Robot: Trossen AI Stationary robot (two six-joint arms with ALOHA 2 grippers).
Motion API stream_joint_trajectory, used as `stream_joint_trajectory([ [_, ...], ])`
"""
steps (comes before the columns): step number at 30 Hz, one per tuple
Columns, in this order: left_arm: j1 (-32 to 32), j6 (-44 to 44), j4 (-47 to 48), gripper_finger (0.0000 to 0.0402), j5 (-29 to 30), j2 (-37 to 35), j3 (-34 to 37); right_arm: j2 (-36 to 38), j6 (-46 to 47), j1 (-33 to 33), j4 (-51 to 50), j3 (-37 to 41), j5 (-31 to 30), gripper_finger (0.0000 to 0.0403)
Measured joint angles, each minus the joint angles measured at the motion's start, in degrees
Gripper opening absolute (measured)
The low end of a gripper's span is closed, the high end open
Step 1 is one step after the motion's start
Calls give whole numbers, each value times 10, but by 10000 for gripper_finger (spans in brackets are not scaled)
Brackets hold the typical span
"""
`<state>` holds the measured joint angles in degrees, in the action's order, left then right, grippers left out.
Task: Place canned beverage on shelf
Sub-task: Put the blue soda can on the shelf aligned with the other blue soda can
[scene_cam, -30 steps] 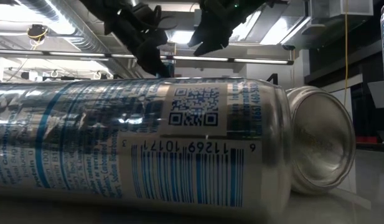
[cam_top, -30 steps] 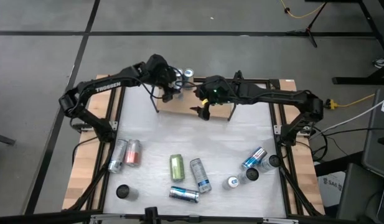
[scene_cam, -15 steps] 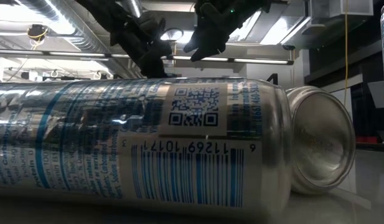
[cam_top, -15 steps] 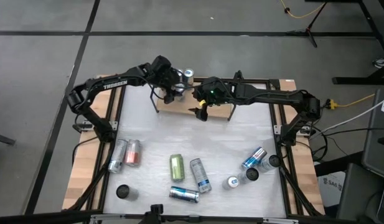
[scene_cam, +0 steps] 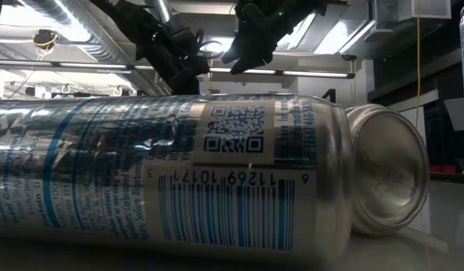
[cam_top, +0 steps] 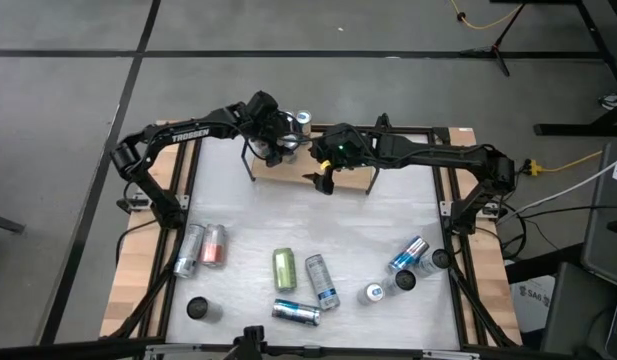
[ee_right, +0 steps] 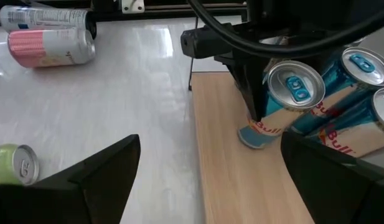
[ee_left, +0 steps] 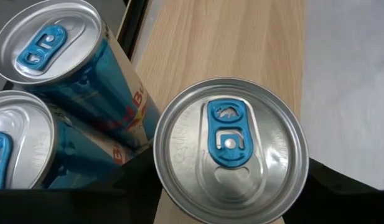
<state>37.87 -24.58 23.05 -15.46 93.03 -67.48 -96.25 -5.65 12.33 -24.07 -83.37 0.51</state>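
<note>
Left gripper [cam_top: 278, 150] sits over the left end of the shelf [cam_top: 348, 168], around a blue can [ee_left: 231, 152]; from the left wrist view the can top is centred between the fingers [ee_left: 139, 180], so the can stands between the jaws, long axis vertical, tab end up, base on the wooden board. Jaws flank the can body. Can't tell from the frames whether they grip it or have just cleared it. Two more blue cans [ee_left: 73, 81] stand just beside it, nearly touching, so any lift-off probably has to go straight up along the can's axis, no sideways drift. Left arm is clearly the nearer one. Right gripper [cam_top: 326, 180] hovers near the shelf's front edge, just beside the middle, jaws wide and empty, looking across at the same can [ee_right: 285, 99]. That view shows it leaning slightly, though that may be camera angle. Loose cans [cam_top: 284, 268] lie on the table [cam_top: 368, 230], some nearly touching.
</note>
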Motion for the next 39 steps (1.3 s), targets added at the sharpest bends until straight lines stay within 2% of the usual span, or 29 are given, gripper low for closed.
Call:
stream_joint_trajectory([
  [17,-2,14,-1,251,30,0,0,0,-7,10,0,0,-2,376],
  [33,-2,19,0,252,31,0,0,1,-7,9,0,0,0,376],
  [39,-2,19,3,268,36,0,0,1,-7,9,0,0,0,376],
])
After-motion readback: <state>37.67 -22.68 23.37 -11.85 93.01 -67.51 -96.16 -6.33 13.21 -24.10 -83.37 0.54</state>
